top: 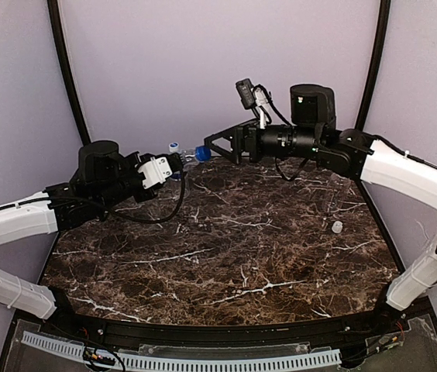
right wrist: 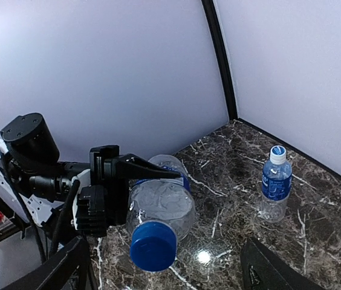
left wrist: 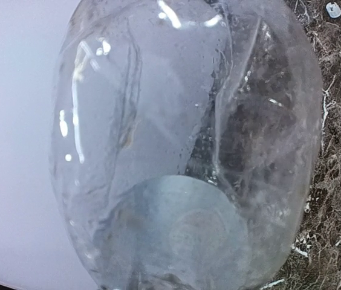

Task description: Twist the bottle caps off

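Three caps and three bottles show. Nearest, a white cap (top: 337, 227) lies loose on the bench (top: 226, 263), toward the right. Farther back, the left pincer (top: 180, 161) pinches a clear bottle (right wrist: 161, 205) held on its side. Its dark blue cap (right wrist: 153, 244) points at the spread right pincer (top: 212, 147) just beside it. Farthest, a water bottle (right wrist: 276, 190) stands upright, its pale cap (right wrist: 277, 151) on.

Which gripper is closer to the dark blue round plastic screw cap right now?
Right. The right gripper stands open just in front of the dark blue round plastic screw cap; the left gripper clamps the clear plastic bottle by its body, farther back.
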`<state>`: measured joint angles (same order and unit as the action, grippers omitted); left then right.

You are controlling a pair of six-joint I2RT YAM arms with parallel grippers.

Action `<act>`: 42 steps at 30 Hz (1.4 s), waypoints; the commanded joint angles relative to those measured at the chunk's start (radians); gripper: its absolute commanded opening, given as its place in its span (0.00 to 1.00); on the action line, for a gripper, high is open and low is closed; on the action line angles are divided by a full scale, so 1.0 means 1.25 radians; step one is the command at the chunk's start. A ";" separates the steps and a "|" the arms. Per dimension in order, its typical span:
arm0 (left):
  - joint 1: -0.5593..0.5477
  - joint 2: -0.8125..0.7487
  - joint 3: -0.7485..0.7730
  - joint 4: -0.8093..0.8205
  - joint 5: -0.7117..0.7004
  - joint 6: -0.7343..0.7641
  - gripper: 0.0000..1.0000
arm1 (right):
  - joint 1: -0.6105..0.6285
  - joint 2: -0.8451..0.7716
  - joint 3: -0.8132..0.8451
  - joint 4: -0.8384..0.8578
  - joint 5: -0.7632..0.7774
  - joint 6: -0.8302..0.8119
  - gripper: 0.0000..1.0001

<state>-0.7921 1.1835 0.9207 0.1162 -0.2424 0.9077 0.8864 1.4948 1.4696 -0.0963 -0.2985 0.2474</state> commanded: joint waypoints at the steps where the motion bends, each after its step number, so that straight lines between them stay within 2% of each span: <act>1: -0.007 -0.005 -0.015 0.052 -0.054 0.036 0.30 | 0.000 0.012 0.038 -0.036 -0.036 0.136 0.85; 5: -0.007 -0.002 -0.012 0.051 -0.046 0.036 0.30 | 0.004 0.049 0.077 -0.069 -0.046 0.135 0.81; 14: -0.007 0.011 0.004 0.043 -0.039 0.035 0.30 | 0.005 0.097 0.125 -0.100 -0.061 0.127 0.58; 18: -0.006 0.015 0.007 0.048 -0.041 0.034 0.30 | 0.006 0.105 0.129 -0.121 -0.056 0.123 0.58; 25: -0.007 0.022 0.010 0.054 -0.039 0.037 0.30 | 0.005 0.106 0.115 -0.132 -0.056 0.121 0.48; 35: -0.007 0.030 0.019 0.057 -0.041 0.037 0.30 | 0.005 0.117 0.117 -0.148 -0.054 0.117 0.48; 37: -0.007 0.029 0.018 0.057 -0.039 0.035 0.30 | 0.005 0.115 0.114 -0.147 -0.048 0.116 0.43; 42: -0.007 0.026 0.015 0.059 -0.034 0.033 0.30 | 0.005 0.102 0.103 -0.133 -0.035 0.107 0.16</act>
<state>-0.7952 1.2213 0.9161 0.1638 -0.2863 0.9504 0.8894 1.6306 1.5982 -0.2924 -0.3618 0.3908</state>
